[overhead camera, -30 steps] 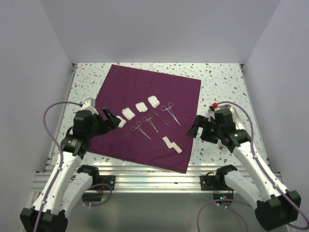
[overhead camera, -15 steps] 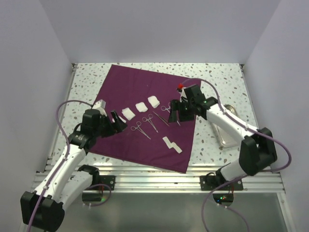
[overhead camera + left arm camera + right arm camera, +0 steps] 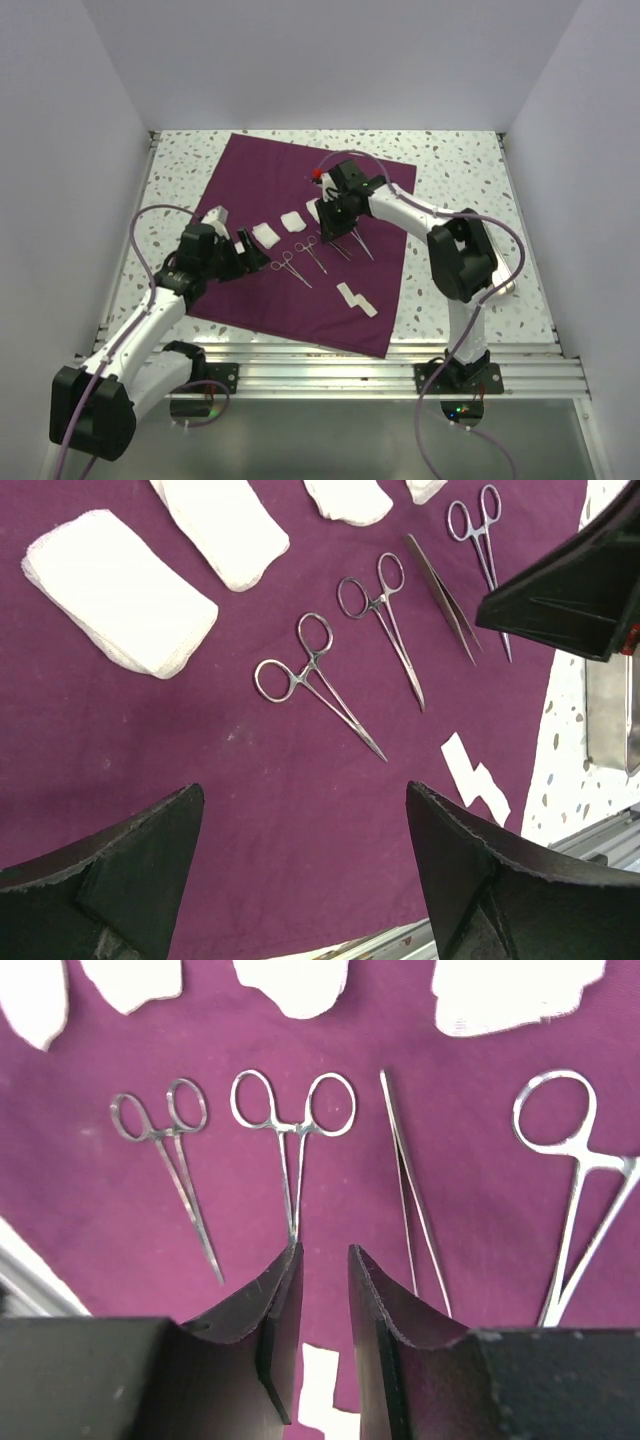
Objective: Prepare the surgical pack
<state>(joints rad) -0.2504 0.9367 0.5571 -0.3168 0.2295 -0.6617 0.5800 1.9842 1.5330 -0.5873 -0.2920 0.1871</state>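
Top view, cloth: dark purple, spread flat on the speckled table, unfolded, one corner pointing to the near right.
Top view, gauze pads: four white squares in a row across the middle of the cloth, rising toward the far right.
Top view, clamps: thin metal tools lying just near of the pads, side by side, with tweezers among them.
Top view, paper strip: white, alone on the near right part of the cloth.
Top view, left claw: at the cloth's left edge, next to the leftmost pad.
Top view, right claw: over the right end of the row of tools.
Left wrist view, left claw: fingers spread wide, nothing between them, over bare cloth near of a clamp.
Left wrist view, tray: metal, on the table past the cloth's right edge.
Right wrist view, right claw: fingers drawn almost together with a narrow gap, gripping nothing; one fingertip is at the tip of the middle clamp, but contact cannot be told.
Right wrist view, tweezers: just right of the claw.
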